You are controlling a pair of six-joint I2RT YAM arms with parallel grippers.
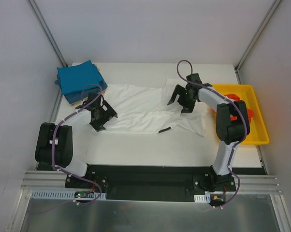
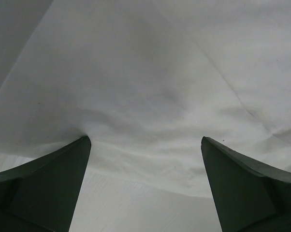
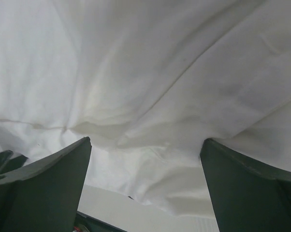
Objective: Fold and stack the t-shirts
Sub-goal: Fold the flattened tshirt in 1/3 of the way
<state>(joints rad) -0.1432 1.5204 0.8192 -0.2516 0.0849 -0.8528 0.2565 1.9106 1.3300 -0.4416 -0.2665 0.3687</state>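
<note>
White shirt [image 1: 145, 108] lies spread across the middle of the tabletop [image 1: 160, 150], wrinkled, long side running left to right, not yet folded. There is a small dark mark near its near edge, possibly print, too small to tell.

Left gripper [image 1: 106, 121] is at the shirt's left end, jaws wide, nothing held. In its wrist view the fingers [image 2: 49, 188] straddle fairly flat cloth. Right gripper [image 1: 178, 106] is over the shirt's right part, also wide and empty. Its wrist view shows bunched folds between the fingers [image 3: 44, 188].

Judgement: one gripper toward each end suits pinching both sides together, so the cloth can be lifted evenly and laid over itself.

Blue stack [image 1: 78, 79] of folded shirts sits at the back-left corner, just beside the white shirt's left end. It is probably the destination pile. Red shirt [image 1: 250, 114] lies crumpled in the yellow tray [image 1: 256, 135] at the right, partly hidden by the right arm. It is presumably waiting its turn.
</note>
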